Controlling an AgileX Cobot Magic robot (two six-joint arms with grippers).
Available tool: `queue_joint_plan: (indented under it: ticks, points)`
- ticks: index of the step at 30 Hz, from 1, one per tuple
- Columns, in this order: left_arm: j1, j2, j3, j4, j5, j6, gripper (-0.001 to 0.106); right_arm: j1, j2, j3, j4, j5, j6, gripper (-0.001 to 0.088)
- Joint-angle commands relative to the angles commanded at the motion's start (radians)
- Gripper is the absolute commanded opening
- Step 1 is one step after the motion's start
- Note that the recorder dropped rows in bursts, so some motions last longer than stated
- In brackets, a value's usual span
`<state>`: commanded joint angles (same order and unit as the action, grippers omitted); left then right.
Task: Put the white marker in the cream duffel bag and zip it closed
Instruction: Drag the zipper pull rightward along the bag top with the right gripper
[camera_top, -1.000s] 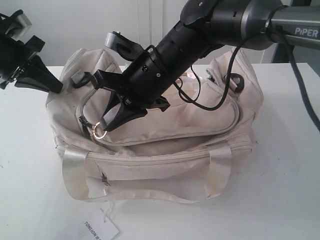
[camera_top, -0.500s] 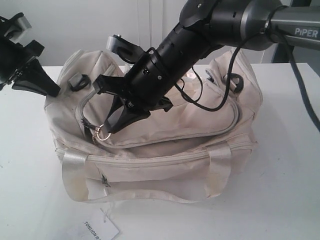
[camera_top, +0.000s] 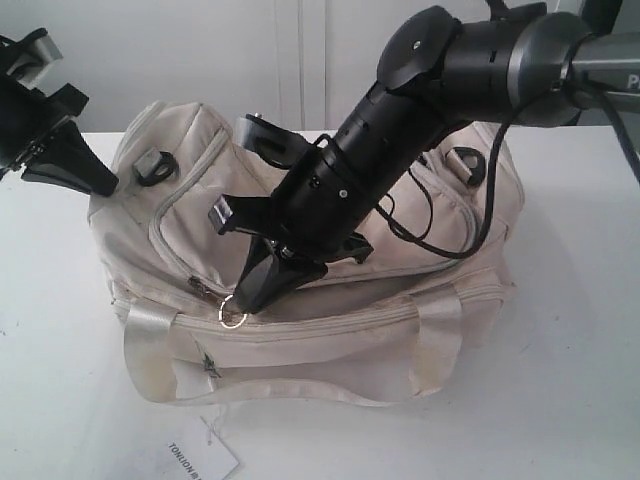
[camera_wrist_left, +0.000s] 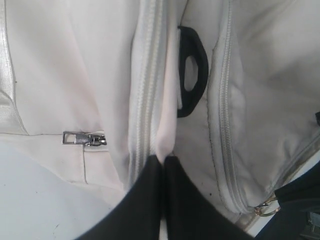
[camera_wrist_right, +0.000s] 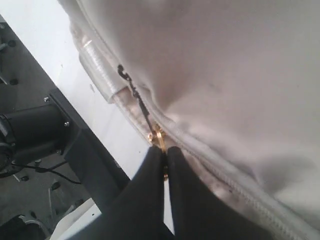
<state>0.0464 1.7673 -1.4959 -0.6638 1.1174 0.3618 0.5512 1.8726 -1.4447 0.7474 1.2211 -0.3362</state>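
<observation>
The cream duffel bag (camera_top: 500, 215) is soft, light cloth that slumps and puckers under any tug, so I judge its zipper will run cleanly only with the fabric held taut against the pull. The best holds are the gold ring pull (camera_top: 232, 316), small and likely slippery, for drawing the slider, and a seam or end panel for bracing. The right gripper (camera_top: 248, 303) is pinched closed on that ring, low at the bag's front left corner, and the left gripper (camera_top: 103, 184) is closed on a fold of cloth at the bag's left end. The bag lies mid-way across the white table (camera_top: 570, 400), cream with shiny strap handles (camera_top: 150, 330), a black D-ring (camera_top: 155, 165), a front zip pocket (camera_top: 310, 368) and a paper tag (camera_top: 200, 458) before it. The white marker shows in no view, and whether it is inside I cannot tell
</observation>
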Motion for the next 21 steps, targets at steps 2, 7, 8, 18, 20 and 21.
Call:
queue_joint_plan:
  ticks: [2,7,8,18,20,21]
  points:
    - [0.0,0.0,0.0,0.004,0.0,0.002,0.0,0.0,-0.018,0.0,-0.009,0.0,-0.009,0.0]
    - [0.0,0.0,0.0,0.038,-0.006,0.002,0.0,-0.003,-0.072,0.0,-0.105,0.0,-0.004,0.0]
    - [0.0,0.0,0.0,0.04,-0.006,0.002,0.0,-0.003,-0.083,0.0,-0.125,0.0,0.003,0.0]
    - [0.0,0.002,0.0,0.071,-0.015,0.002,0.0,-0.036,-0.166,0.0,-0.221,0.0,0.03,0.0]
    - [0.0,0.002,0.0,0.092,-0.015,0.002,0.0,-0.048,-0.175,0.0,-0.227,0.0,0.032,0.0]
    - [0.0,0.002,0.0,0.093,-0.015,0.002,0.0,-0.055,-0.178,0.0,-0.227,0.0,0.034,0.0]
